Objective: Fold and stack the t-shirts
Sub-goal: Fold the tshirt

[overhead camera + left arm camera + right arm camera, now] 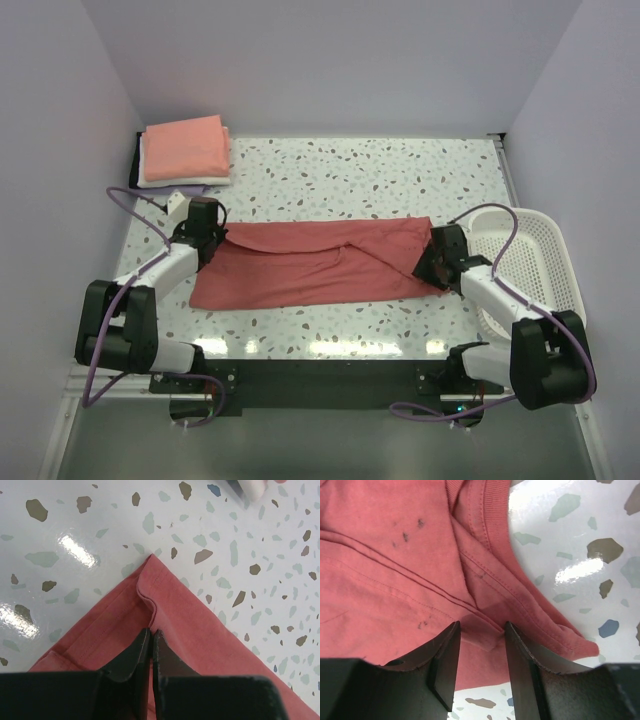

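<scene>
A dusty-red t-shirt (310, 262) lies folded lengthwise across the middle of the speckled table. My left gripper (207, 232) sits at its left end, shut on a pinch of the hem corner (150, 587). My right gripper (437, 262) is at the shirt's right end, jaws open and straddling the cloth beside the neck ribbing (492, 515). A folded salmon-pink t-shirt (184, 148) lies on a white folded one (190, 181) at the back left corner. A lavender folded piece shows under the white one.
A white plastic lattice basket (530, 262) stands at the right edge, close behind my right arm. White walls close in the table on three sides.
</scene>
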### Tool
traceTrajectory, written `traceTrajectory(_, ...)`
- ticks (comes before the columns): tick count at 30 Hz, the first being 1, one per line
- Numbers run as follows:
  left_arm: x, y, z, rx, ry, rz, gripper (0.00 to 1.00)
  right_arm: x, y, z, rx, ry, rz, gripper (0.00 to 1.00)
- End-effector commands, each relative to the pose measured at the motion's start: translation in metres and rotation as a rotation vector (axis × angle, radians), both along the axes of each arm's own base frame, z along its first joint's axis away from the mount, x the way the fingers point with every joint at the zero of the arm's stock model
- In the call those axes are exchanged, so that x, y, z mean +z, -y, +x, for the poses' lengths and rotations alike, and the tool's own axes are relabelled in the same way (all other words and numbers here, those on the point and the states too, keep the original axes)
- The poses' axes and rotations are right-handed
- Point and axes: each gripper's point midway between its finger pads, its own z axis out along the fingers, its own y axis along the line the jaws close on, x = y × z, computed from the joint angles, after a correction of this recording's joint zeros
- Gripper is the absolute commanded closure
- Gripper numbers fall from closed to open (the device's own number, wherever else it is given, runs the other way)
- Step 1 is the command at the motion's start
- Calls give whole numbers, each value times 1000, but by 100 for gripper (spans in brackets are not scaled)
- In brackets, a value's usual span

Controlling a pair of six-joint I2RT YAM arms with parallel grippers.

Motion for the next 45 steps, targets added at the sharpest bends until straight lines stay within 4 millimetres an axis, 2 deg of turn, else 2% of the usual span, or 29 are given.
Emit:
traceTrajectory(1,12,-4,12,0,51,11,100,6,-9,12,-6,50,52,56)
traceTrajectory(8,11,-3,12,-1,49,10,100,2,-11,11,-9,44,69,68)
traceTrajectory(12,12,-3,12,-1,50,9,100,5,-9,12,-15,51,57,88)
traceTrajectory(15,13,-3,14,-1,52,12,100,15,-5,15,-19,66,37,99)
traceTrajectory(20,16,-6,17,6,52,13,100,46,3,25,-19,112,-6,100)
traceTrajectory(21,16,-6,17,7,49,14,100,59,4,31,-25,143,-7,100)
traceTrajectory(35,37,-24,26,52,84,6,100,137,15,45,-31,276,-45,100)
traceTrajectory(41,38,-28,24,59,86,0,100,157,16,41,-29,314,-39,100)
traceTrajectory(45,38,-28,22,62,87,-3,100,161,17,36,-24,323,-45,100)
